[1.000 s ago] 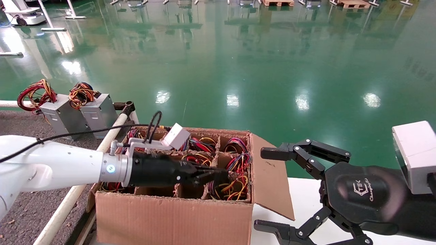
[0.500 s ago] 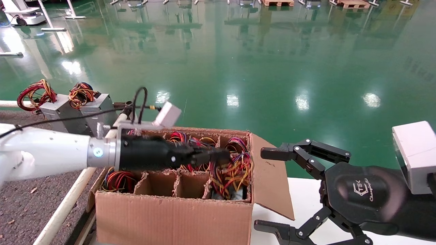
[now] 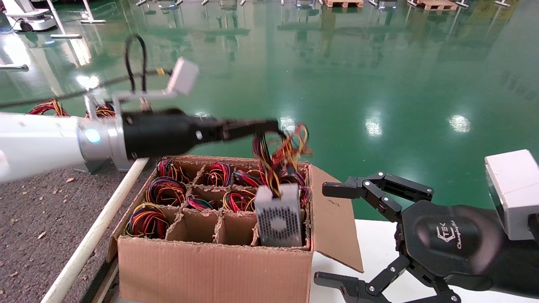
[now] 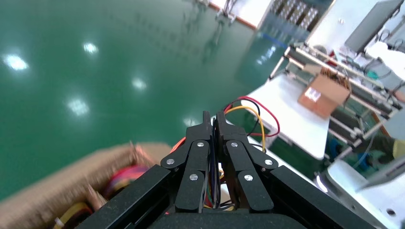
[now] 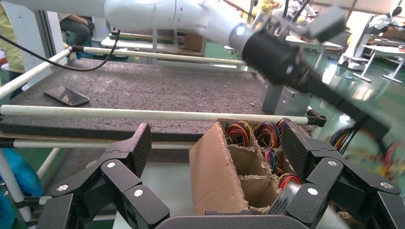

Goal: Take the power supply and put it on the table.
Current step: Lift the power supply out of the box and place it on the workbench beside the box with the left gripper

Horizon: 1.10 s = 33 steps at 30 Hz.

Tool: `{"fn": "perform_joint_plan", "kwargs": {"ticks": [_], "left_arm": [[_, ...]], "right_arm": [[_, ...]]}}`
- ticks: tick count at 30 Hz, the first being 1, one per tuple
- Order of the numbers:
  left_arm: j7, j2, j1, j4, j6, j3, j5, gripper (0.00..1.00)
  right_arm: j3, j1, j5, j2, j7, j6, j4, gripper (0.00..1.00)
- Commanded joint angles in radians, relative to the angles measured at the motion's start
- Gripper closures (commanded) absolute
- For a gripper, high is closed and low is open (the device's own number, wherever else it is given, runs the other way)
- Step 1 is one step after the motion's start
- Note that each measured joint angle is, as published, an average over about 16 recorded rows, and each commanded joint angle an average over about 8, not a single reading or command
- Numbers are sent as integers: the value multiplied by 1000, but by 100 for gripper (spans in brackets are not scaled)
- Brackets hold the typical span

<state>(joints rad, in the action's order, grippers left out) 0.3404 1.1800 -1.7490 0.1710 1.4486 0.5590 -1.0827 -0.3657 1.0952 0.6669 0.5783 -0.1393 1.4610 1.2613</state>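
While the green floor (image 3: 337,84) fills most of my head view, the dark speckled counter (image 3: 38,210) sits at the left, edged by a white tube rail (image 3: 92,235). Just beside that rail stands an open cardboard box (image 3: 210,269) with cardboard dividers, most of its compartments holding coiled wire bundles (image 3: 147,219). At the right, the box rests by a smooth white surface (image 3: 374,248).

I see my left arm reaching across above the box, its left end effector (image 3: 269,125) clamped tight on the loose wires (image 3: 282,151) of the power supply (image 3: 278,219); in the left wrist view the fingers (image 4: 200,143) are pressed together with red and yellow wires looping out past them. The power supply hangs from those wires, its perforated fan grille facing me, its lower part still inside the near right compartment of the box, not on the counter.

My right end effector (image 3: 337,233) hovers idle over the white surface at the right, its jaws spread wide, holding nothing.

Two grey boxes topped with coiled wires (image 3: 46,108) stand at the far edge of the counter, mostly hidden behind my left arm.
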Motion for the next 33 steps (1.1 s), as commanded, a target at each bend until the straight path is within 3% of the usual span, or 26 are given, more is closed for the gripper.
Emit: {"fn": "perform_joint_plan", "kwargs": {"ticks": [1, 16, 33], "left_arm": [[6, -6, -20, -1, -3, -8, 10, 100], [-5, -157, -178, -69, -27, -36, 32, 100], [-107, -339, -187, -157, -91, -7, -19, 100]], "right_arm": [[0, 0, 0, 0, 0, 0, 0, 0], [0, 0, 0, 0, 0, 0, 0, 0], [0, 0, 0, 0, 0, 0, 0, 0]]}}
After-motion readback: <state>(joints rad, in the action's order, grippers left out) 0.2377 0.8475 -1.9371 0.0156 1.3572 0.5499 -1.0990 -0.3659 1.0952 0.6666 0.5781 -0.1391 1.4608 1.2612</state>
